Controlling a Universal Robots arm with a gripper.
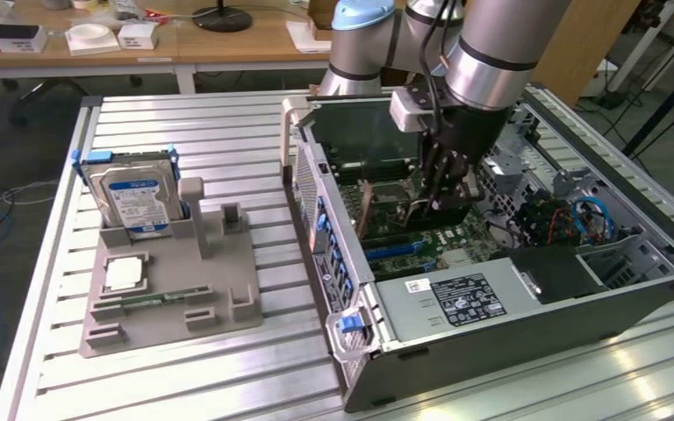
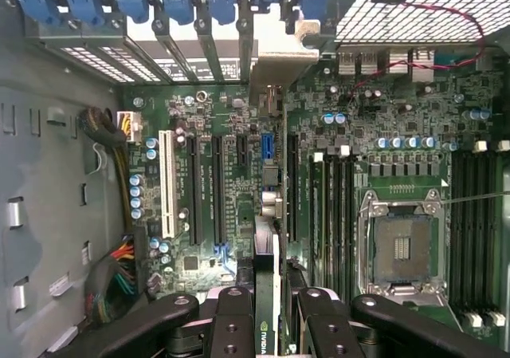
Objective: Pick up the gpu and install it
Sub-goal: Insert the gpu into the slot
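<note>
Exterior view's left, on the worktop (image 1: 197,114): holder (image 1: 232,281) with hard drive (image 1: 136,197) and chip (image 1: 124,274), well apart from the work. Right of it is the open case (image 1: 525,351), with blue clips (image 1: 334,254) along its rear wall. Pincer (image 1: 440,197) is down inside, clenched on the gpu (image 2: 264,336), over the board (image 2: 223,175). The card stands on edge. Its long axis runs from the pincer toward the clip wall, silver bracket (image 2: 279,59) leading, so it points to the exterior view's left. The slot beneath is hidden, and I cannot tell whether the card is seated. Risks, as I judge them: the grip sits at the end far from the bracket, so the card may tilt. A skewed edge would land beside the slot and jam. The bracket could snag on the rear wall or a clip.
</note>
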